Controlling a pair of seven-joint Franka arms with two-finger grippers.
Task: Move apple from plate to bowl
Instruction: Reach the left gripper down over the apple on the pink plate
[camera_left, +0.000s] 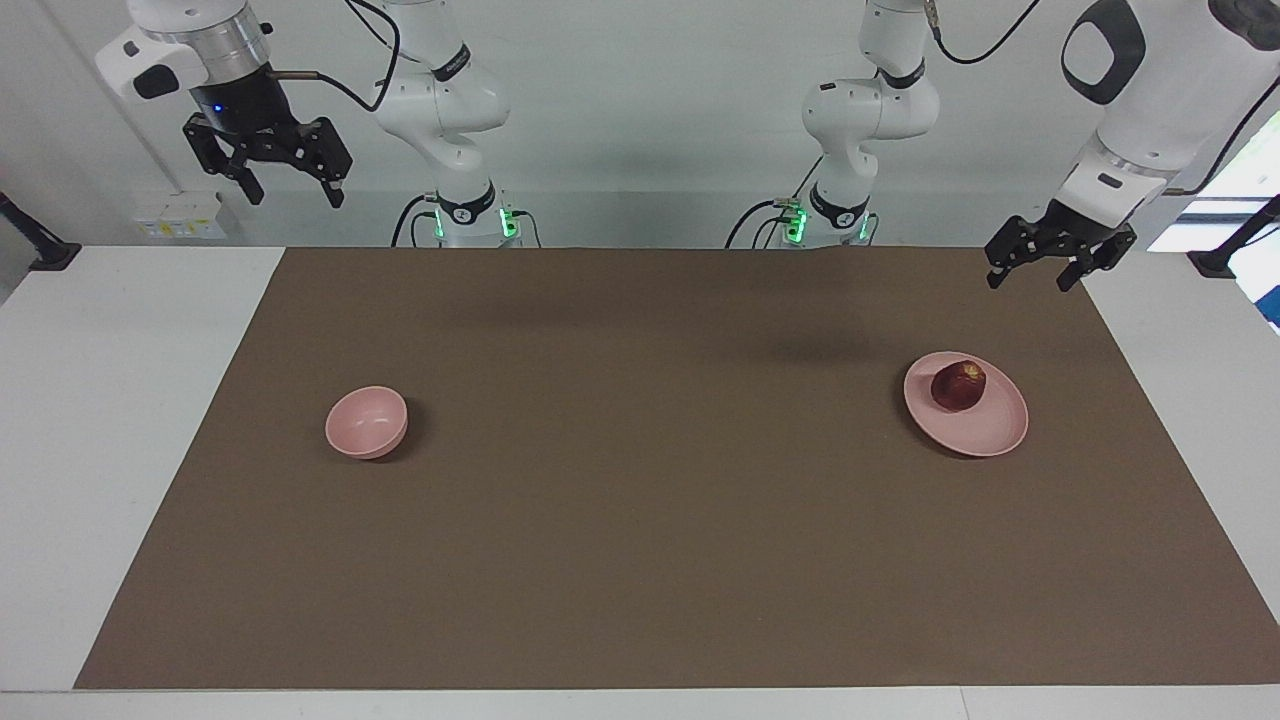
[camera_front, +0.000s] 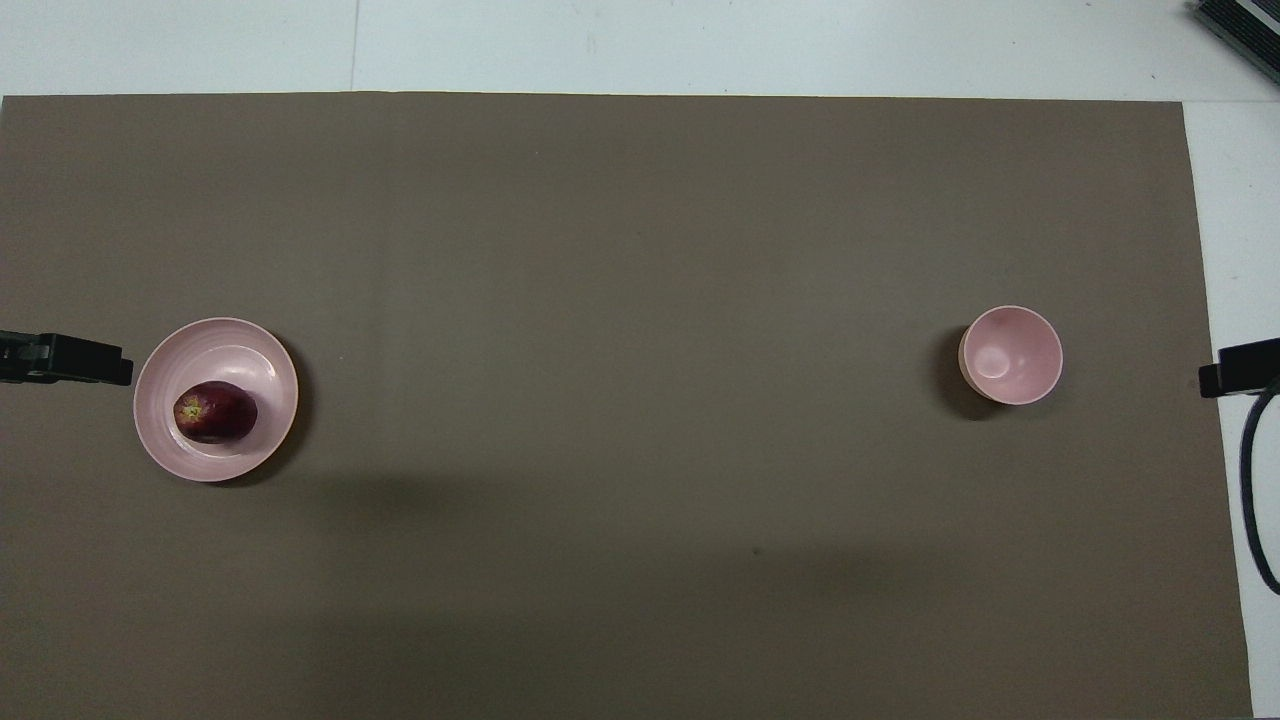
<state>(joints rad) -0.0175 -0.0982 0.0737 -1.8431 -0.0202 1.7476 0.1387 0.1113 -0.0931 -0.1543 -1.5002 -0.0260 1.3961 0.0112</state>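
The dark red apple (camera_left: 958, 386) lies on the pale pink plate (camera_left: 1000, 432) toward the left arm's end of the table; it also shows in the overhead view (camera_front: 215, 412) on the plate (camera_front: 255, 345). The pink bowl (camera_left: 367, 422) stands empty toward the right arm's end, also in the overhead view (camera_front: 1011, 355). My left gripper (camera_left: 1033, 278) is open and empty, raised over the mat's edge beside the plate. My right gripper (camera_left: 293, 192) is open and empty, held high over the table's right-arm end, apart from the bowl.
A brown mat (camera_left: 640, 550) covers most of the white table (camera_left: 100, 450). Only the grippers' tips show at the side edges of the overhead view: the left gripper (camera_front: 70, 360) and the right gripper (camera_front: 1240, 367). A black cable (camera_front: 1252, 480) hangs by the right gripper.
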